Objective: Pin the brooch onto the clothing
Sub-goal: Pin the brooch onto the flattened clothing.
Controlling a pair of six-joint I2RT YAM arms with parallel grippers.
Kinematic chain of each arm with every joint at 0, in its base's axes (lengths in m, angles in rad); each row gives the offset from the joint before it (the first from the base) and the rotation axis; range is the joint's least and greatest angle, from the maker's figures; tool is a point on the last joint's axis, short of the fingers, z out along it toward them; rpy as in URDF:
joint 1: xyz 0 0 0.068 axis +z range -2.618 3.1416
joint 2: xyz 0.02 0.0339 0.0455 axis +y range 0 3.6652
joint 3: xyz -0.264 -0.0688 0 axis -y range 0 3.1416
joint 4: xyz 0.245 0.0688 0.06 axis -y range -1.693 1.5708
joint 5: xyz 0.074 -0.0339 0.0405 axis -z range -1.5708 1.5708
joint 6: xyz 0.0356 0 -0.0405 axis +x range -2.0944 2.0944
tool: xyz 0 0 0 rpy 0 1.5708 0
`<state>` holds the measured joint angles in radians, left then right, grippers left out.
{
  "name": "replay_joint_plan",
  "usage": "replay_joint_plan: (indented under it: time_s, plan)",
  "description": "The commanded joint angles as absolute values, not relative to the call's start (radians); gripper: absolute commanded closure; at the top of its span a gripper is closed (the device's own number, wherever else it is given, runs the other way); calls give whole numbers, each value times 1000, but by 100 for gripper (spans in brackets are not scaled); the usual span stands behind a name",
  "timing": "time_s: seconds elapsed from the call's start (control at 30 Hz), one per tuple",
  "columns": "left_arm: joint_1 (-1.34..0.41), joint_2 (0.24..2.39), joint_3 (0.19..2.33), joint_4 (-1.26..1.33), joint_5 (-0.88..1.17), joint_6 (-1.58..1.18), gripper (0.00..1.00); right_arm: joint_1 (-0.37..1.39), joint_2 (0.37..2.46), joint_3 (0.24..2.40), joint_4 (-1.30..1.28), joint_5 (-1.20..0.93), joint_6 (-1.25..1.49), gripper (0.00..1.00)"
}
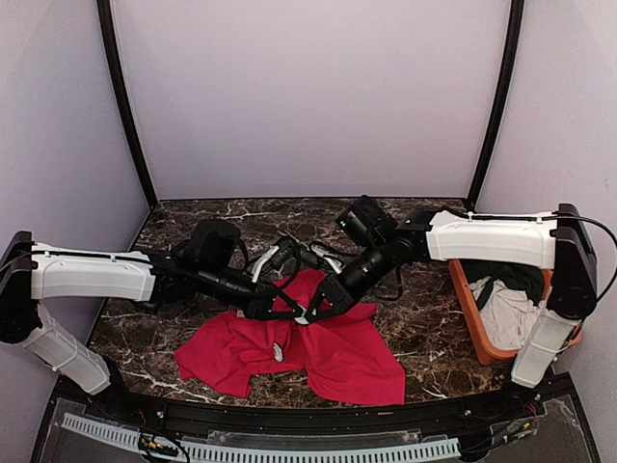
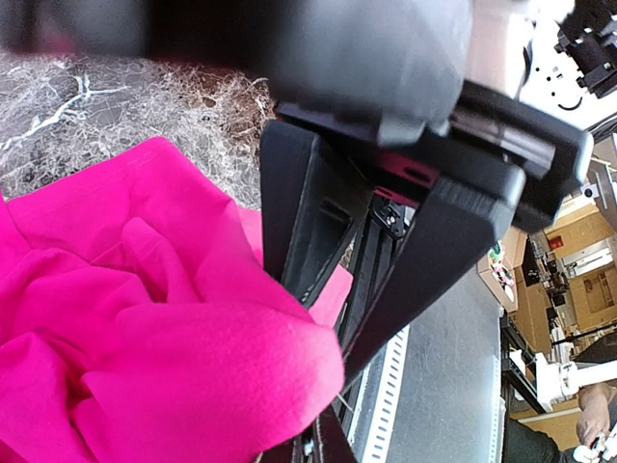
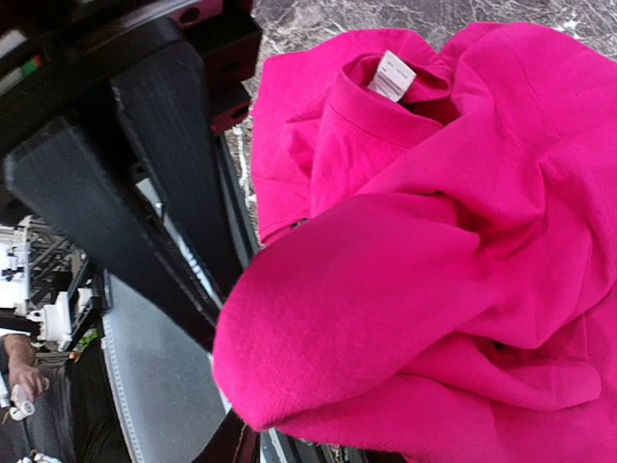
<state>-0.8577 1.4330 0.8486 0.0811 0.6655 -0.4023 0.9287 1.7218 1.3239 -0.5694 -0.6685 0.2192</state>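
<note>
The clothing (image 1: 337,359), a bright red T-shirt, lies crumpled on the marble table, bunched up in the middle where both arms meet. My left gripper (image 1: 274,309) is shut at that bunch. In the left wrist view its fingers (image 2: 333,410) converge under a fold of the shirt (image 2: 145,338), and a thin wire shows at the tips. My right gripper (image 1: 320,305) faces it from the right. Its jaws (image 3: 222,386) stand somewhat apart with a fold of the shirt (image 3: 434,241) over the tips, so any grip is hidden. The neck label (image 3: 390,75) faces up. I cannot make out the brooch.
An orange bin (image 1: 467,307) stands at the right edge, holding a dark green garment (image 1: 513,275) and a white cloth (image 1: 505,314). A black object (image 1: 217,241) sits behind the left arm. The table's front edge runs just below the shirt.
</note>
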Motion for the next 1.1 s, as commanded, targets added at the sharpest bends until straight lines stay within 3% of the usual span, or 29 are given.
replay_joint_plan:
  time_s: [0.0,0.57,0.77,1.07]
  plan:
    - [-861,1395,876,95,679,-377,99,893,1686,1294,-493,-795,248,74]
    - [-862,1397,867,81,658,-363,99,877,1721,1308,-452,-835,328,70]
    - [-862,1396,863,84,657,-364,99,877,1749,1319,-468,-801,337,79]
    - [-862,1400,855,83,653,-358,99,877,1758,1326,-463,-806,359,81]
